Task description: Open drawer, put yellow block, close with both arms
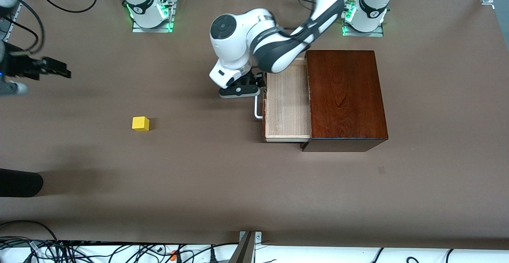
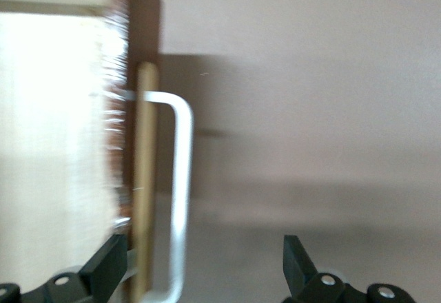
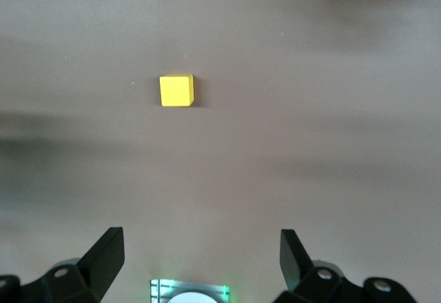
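Front view: drawer (image 1: pixel 287 104) pulled well out of dark reddish-brown box (image 1: pixel 345 96), pale tray bare inside. Drawer's white loop handle (image 1: pixel 258 108) faces right arm's end of table; its long axis runs toward and away from front camera. Left gripper (image 2: pixel 200 268) just above handle, jaws spread, gripping nothing. Yellow block (image 1: pixel 140 123) sits on brown table (image 1: pixel 199 175), well apart from drawer, toward right arm's end. Right gripper (image 3: pixel 201 258) up over table, jaws wide, empty.
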`<state>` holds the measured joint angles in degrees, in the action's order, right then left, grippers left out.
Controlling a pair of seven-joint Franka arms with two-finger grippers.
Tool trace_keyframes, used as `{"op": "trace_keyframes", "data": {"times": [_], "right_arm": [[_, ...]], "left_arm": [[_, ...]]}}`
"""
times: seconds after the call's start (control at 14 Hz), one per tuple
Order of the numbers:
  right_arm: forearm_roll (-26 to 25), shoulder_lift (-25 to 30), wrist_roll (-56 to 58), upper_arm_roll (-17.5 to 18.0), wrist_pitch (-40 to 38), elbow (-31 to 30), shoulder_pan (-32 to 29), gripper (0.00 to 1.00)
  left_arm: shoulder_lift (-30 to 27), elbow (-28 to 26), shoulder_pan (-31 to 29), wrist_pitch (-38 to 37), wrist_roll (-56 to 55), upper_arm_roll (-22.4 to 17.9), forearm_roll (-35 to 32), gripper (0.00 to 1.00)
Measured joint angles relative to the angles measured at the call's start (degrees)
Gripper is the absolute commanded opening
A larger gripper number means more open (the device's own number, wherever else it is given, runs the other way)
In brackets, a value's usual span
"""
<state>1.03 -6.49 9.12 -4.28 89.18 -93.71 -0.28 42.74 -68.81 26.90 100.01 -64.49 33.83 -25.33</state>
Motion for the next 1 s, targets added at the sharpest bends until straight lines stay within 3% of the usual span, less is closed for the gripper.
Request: {"op": "trace_keyframes", "data": {"times": [0.36,0.64,0.85,1.0], "right_arm": [[0.11,-8.34,-3.63,0.10,6.50,-0.15,2.49,1.00],[0.12,-12.69,-8.50,0.25,13.25,-2.59,6.86,1.00],[0.13,-13.53,-8.81,0.75,26.27,-9.85,8.07,1.00],[0.13,-13.68,-8.81,0.98,35.91,-15.89,8.10,1.00]], "left_arm": [[-9.93,-3.94,-18.66,-4.87,2.53,9.93,1.42,1.00],[-13.01,-6.20,-28.83,-7.09,6.64,14.08,1.56,1.00],[-14.34,-6.54,-33.35,-9.11,14.03,14.12,3.91,1.00],[-16.85,-6.57,-33.64,-9.81,21.48,9.02,8.67,1.00]]}}
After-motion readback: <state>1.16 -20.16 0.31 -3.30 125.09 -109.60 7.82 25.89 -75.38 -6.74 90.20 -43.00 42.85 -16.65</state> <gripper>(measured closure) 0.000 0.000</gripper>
